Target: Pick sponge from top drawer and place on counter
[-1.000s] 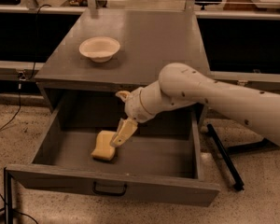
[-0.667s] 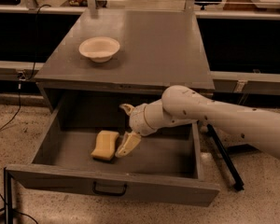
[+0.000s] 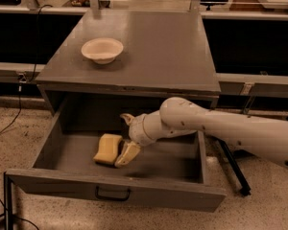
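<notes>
The pale yellow sponge (image 3: 108, 148) lies flat on the floor of the open top drawer (image 3: 77, 183), left of centre. My gripper (image 3: 122, 139) is down inside the drawer, right beside the sponge. It is open: one cream finger (image 3: 127, 154) rests against the sponge's right edge, the other (image 3: 126, 118) points toward the drawer's back. The sponge is not gripped. The grey counter (image 3: 158, 47) is the cabinet top above the drawer.
A cream bowl (image 3: 102, 50) stands on the counter's left part. My white arm (image 3: 221, 128) reaches in over the drawer's right wall. A dark bail handle (image 3: 113, 194) is on the drawer front. A black bar (image 3: 233, 166) leans on the floor at right.
My gripper has come down and forward in the drawer until its lower finger is at the sponge's right edge. The sponge has stayed in place.
</notes>
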Robot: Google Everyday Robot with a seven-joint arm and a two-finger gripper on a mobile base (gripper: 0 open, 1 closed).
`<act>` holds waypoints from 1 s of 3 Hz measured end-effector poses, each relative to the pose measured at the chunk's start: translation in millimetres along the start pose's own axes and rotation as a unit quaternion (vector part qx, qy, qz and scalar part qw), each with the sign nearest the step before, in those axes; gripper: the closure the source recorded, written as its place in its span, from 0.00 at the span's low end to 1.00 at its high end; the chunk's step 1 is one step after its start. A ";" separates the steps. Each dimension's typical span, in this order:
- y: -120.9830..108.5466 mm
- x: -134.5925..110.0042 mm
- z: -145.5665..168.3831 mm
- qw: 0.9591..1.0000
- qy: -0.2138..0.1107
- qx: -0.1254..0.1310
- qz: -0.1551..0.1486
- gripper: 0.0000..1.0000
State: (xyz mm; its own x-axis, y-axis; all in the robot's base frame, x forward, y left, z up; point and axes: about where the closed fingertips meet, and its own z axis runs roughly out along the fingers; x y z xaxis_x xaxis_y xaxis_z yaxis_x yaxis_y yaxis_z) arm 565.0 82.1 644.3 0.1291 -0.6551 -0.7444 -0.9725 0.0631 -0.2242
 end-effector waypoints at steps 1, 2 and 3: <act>7.7 4.3 33.2 1.000 0.003 -0.002 0.000 0.00; 13.3 11.0 62.8 0.999 -0.008 -0.026 0.042 0.02; 15.1 14.4 71.2 0.996 -0.020 -0.038 0.072 0.25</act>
State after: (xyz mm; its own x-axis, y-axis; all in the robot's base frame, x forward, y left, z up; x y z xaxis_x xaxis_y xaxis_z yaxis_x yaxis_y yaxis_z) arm 566.0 127.3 585.5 -0.0064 -0.6124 -0.7905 -0.9931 0.0963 -0.0666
